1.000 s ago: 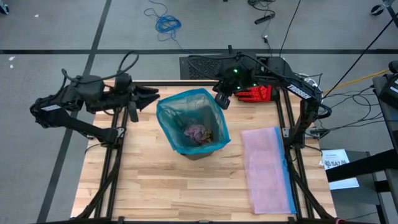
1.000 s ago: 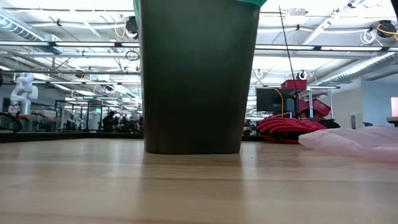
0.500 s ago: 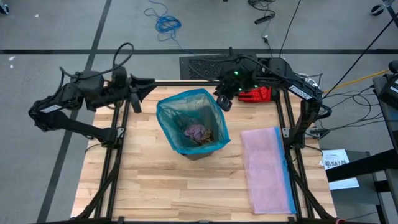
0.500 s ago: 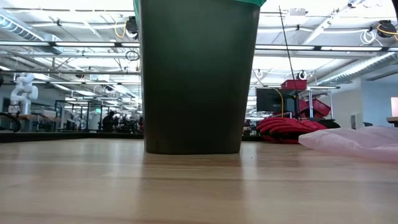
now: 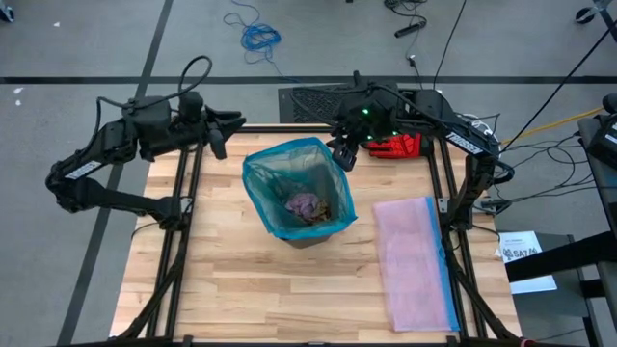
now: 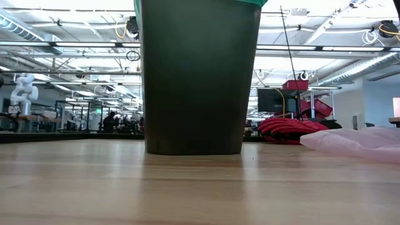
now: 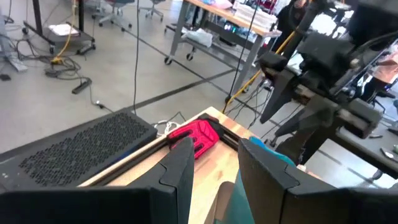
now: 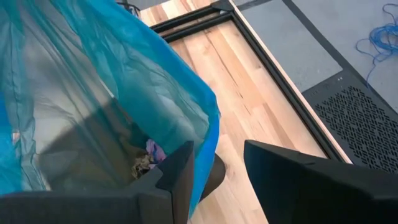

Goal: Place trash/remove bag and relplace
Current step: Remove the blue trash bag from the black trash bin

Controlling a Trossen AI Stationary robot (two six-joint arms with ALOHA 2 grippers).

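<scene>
The wooden tabletop carries a red-and-black glove at its far edge, close behind my right tool, and a pale pink bag with a blue edge lying flat near the right side, well apart from the bin. The dark bin stands upright near the middle and fills much of the low view, hiding what lies behind it. It is lined with the teal bag, whose rim folds over the bin's top. Inside lies the trash: a purple crumple with brown scraps beside it. My right tool hovers just beside the bag's far right corner, fingers parted and holding nothing. My left tool hangs off the far left corner of the tabletop, released and empty, apart from the bag.
</scene>
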